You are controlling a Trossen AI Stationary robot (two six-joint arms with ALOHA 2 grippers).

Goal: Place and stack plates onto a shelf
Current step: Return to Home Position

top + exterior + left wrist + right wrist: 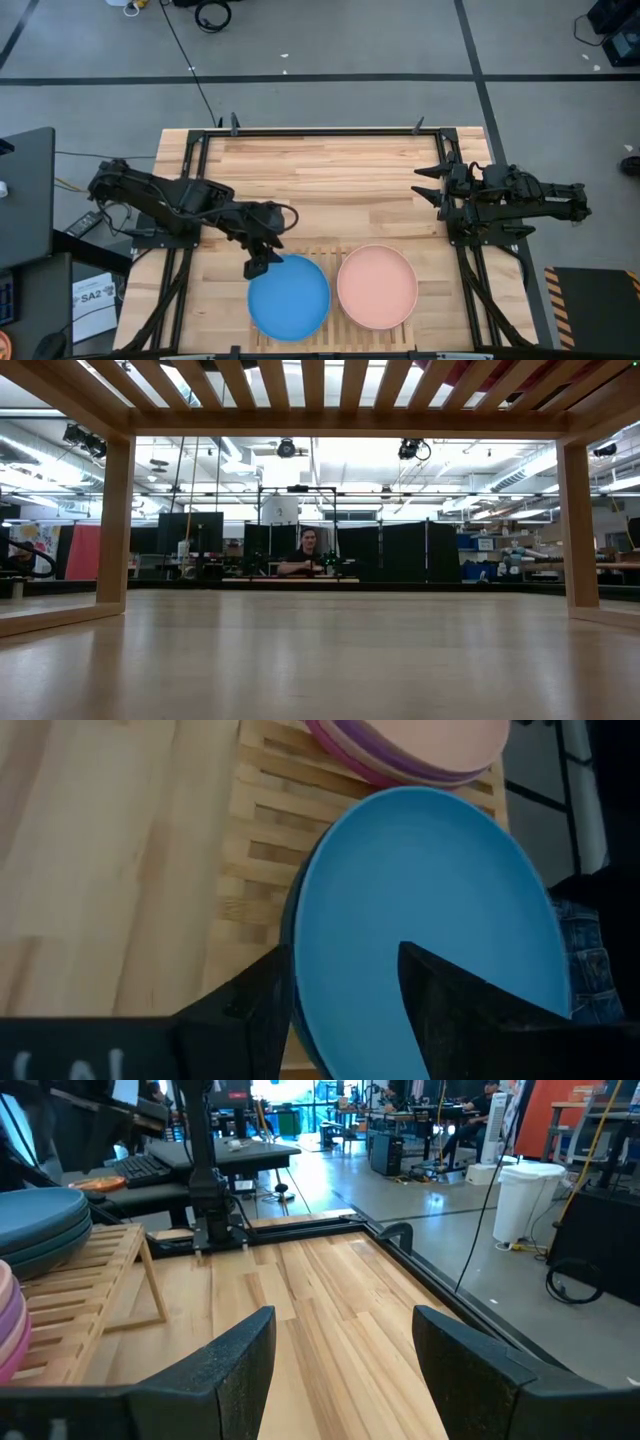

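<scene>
Fingers [250, 1010] of the left gripper [257, 267] apart, holding nothing, just above the rim of the blue plate [288, 297]. This plate on top of the left stack on the shelf [333, 256], pale pink plate [377, 286] on top of the right stack, just beside. Right gripper [428, 185] near the table's right edge, fingers apart, empty.

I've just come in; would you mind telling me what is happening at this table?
Plates stand in two stacks on the slatted shelf: a blue plate tops one, a pale pink plate the other. The left gripper hovers open at the blue plate's rim, holding nothing. The right gripper waits open at the table's right side.
</scene>
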